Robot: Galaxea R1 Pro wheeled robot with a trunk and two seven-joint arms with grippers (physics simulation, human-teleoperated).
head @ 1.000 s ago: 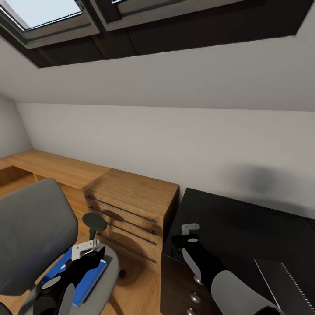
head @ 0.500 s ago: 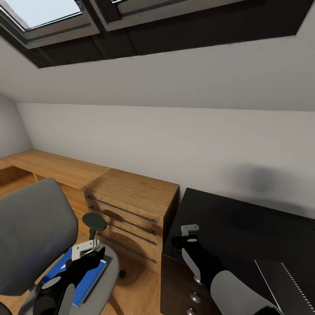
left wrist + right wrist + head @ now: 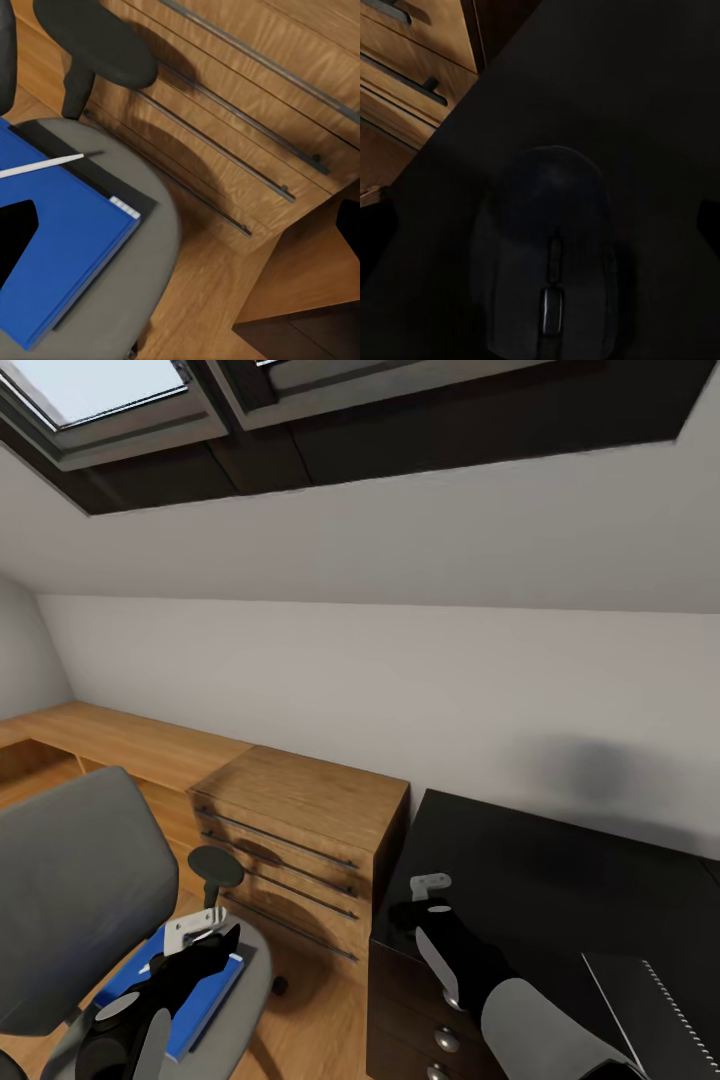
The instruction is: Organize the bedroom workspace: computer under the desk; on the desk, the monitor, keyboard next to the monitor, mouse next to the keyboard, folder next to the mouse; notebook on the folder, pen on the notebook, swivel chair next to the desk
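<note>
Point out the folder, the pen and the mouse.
folder [image 3: 71, 247]: left wrist view, middle of its blue cover, on the chair seat.
pen [image 3: 41, 166]: left wrist view, mid-shaft of the white stick lying on the folder.
mouse [image 3: 547, 240]: right wrist view, its rounded back above the scroll wheel.

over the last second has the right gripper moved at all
Yes, slightly. The right gripper has crept left and slightly down the head view, towards the desk's near left edge, judged against the desk's fixed front corner. The shift is small.

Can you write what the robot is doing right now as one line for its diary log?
left pincer: over folder on swivel chair | pen: on folder | right pincer: above mouse on desk
</note>
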